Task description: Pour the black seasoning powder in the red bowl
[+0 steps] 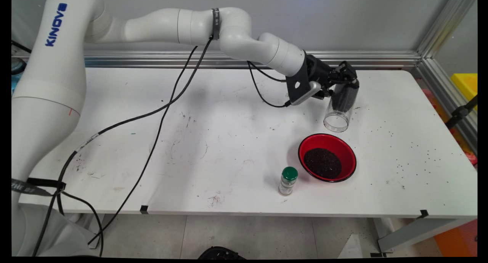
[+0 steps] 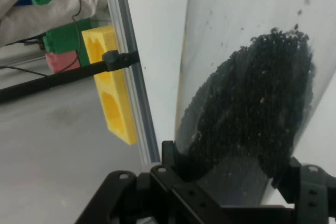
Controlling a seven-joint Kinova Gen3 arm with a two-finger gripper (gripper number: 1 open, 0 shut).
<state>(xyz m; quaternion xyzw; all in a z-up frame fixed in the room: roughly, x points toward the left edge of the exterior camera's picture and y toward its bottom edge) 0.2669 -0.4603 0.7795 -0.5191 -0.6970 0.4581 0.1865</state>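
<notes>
On the white worktop [image 1: 228, 141], black cables [image 1: 160, 114] hung from the arm and trailed down over the left half to the near edge. Toward the right, near the front, a small bottle with a green cap [image 1: 288, 181] stood upright. Just beside it to the right sat a red bowl [image 1: 345, 148] holding a mound of dark granules [image 1: 322, 163]; bottle and bowl were close but apart.

Above and behind the bowl, the pincer [image 1: 341, 84] was closed around a clear plastic jar [image 1: 340, 108], gripping it near its closed end. The jar was tilted, its open mouth pointing down toward the worktop just behind the bowl's far rim, and it appeared to be clear of the surface, though that was hard to judge. Dark granules still filled the upper part of the jar.

In the hand view the jar [image 2: 252, 103] lay between the two fingers [image 2: 310, 182], the granules piled against its wall. Scattered dark specks [image 1: 415, 148] dotted the worktop to the right of the bowl. A yellow block [image 1: 466, 84] lay past the right edge.
</notes>
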